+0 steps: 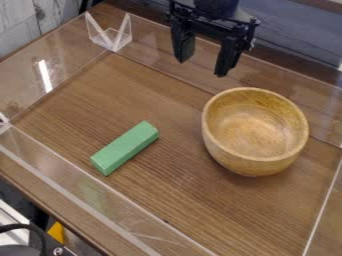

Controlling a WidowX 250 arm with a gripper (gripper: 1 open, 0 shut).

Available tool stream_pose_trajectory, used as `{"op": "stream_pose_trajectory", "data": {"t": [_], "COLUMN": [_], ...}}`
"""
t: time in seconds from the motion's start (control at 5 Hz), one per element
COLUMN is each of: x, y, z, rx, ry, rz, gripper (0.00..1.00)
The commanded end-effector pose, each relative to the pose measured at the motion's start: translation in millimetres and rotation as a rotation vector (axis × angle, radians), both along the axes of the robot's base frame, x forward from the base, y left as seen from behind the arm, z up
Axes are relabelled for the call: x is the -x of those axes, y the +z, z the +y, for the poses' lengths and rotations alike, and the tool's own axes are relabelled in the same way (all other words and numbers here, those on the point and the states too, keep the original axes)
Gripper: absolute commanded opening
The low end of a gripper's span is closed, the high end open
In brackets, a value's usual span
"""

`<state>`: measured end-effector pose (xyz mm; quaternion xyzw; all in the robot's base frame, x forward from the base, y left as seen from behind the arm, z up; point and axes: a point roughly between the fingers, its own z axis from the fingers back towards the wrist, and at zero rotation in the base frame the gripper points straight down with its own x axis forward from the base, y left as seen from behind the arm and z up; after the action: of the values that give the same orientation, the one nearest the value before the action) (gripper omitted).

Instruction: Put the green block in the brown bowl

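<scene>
The green block (126,147) lies flat on the wooden table, left of centre, its long side running diagonally. To its right stands the brown bowl (255,130), upright and with nothing inside. My gripper (207,52) hangs above the table at the top centre, pointing down, behind the bowl and well away from the block. Its two black fingers (229,57) are spread apart with nothing between them.
A low clear plastic wall (54,70) rings the wooden table (174,190). A small clear plastic stand (111,33) sits at the back left corner.
</scene>
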<state>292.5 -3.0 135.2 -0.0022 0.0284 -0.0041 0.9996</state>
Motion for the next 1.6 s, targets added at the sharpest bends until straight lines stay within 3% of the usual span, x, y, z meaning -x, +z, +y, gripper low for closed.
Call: {"op": "stream_pose_trajectory", "data": {"t": [0.0,0.2,0.4,0.6,0.8,1.0,1.4], "x": [8.8,37.7,74.2,104.0,114.7,115.4,110.6], "y": [-3.4,-19.3,-31.0,-44.1,-58.8,-72.2,-71.3], "z": [8,38,85,119,121,120,112], "rx": [0.002,0.003,-0.006,-0.024,-0.03,-0.034,-0.032], "ry": [-0.055,-0.112,-0.174,-0.207,-0.196,-0.166,-0.151], "rz": [0.007,0.048,0.049,0.029,0.009,-0.006,-0.022], "gripper": [1.0,1.0,1.0,1.0,1.0,1.0,1.0]}}
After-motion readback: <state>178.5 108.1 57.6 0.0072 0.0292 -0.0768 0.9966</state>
